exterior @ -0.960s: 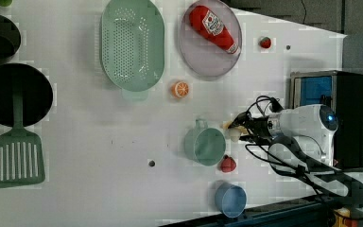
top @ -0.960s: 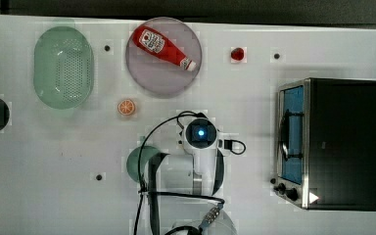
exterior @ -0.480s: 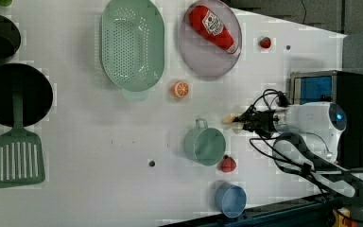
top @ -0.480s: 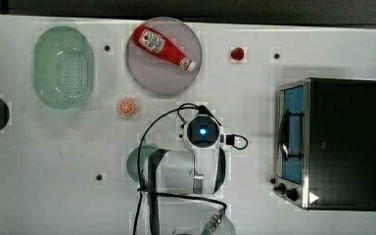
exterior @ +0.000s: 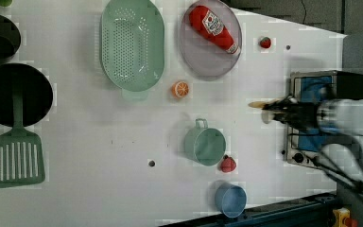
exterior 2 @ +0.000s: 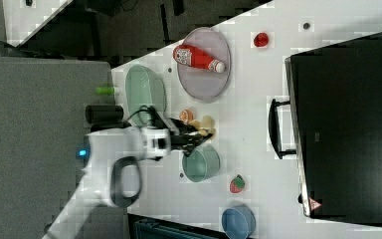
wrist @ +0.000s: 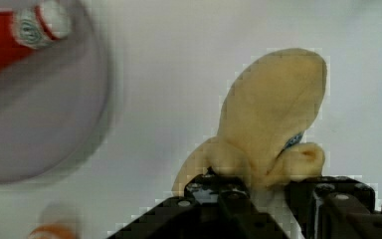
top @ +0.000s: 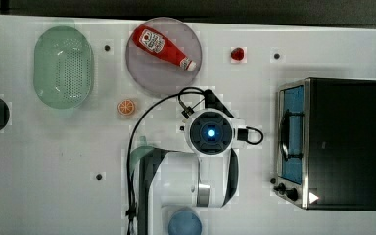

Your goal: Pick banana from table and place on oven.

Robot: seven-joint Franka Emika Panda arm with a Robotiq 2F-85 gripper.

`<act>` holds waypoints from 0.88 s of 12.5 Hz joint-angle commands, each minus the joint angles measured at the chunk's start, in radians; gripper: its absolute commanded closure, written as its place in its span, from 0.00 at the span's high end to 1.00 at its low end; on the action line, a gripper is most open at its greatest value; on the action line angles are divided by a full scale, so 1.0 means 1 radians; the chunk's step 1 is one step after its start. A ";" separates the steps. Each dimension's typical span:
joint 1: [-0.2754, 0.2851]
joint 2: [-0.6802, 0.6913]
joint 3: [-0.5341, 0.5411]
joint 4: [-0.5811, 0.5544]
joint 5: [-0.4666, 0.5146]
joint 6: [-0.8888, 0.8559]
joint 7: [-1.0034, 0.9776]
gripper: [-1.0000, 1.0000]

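Pale-yellow banana (wrist: 271, 124) sits clamped between the black jaws of the gripper (wrist: 268, 191), lifted off the table (top: 44, 166). Over the last second the arm has carried it rightward from frame centre of the top view toward the oven (top: 345, 142) at the right edge, so transport is underway; release on the black top remains.

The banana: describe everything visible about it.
The small pale-yellow, partly peeled banana looks soft and matte, with peel strips curling at its base. The black gripper is shut on that base, holding it above the white table. In the left view it juts towards the left view's left, just short of the silver-framed toaster oven.
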 commanded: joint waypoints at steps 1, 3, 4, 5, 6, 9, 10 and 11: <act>0.020 -0.107 -0.007 0.138 -0.013 -0.224 0.028 0.25; 0.013 -0.148 -0.027 0.240 -0.013 -0.384 0.028 0.25; 0.004 -0.151 -0.050 0.287 -0.013 -0.440 0.025 0.25; -0.005 -0.148 -0.080 0.326 -0.013 -0.470 0.008 0.25; -0.013 -0.143 -0.115 0.356 -0.014 -0.476 -0.045 0.25; -0.041 -0.110 -0.229 0.396 -0.016 -0.474 -0.244 0.25; -0.050 -0.091 -0.269 0.400 -0.016 -0.469 -0.286 0.25; -0.057 -0.069 -0.308 0.401 -0.016 -0.459 -0.328 0.25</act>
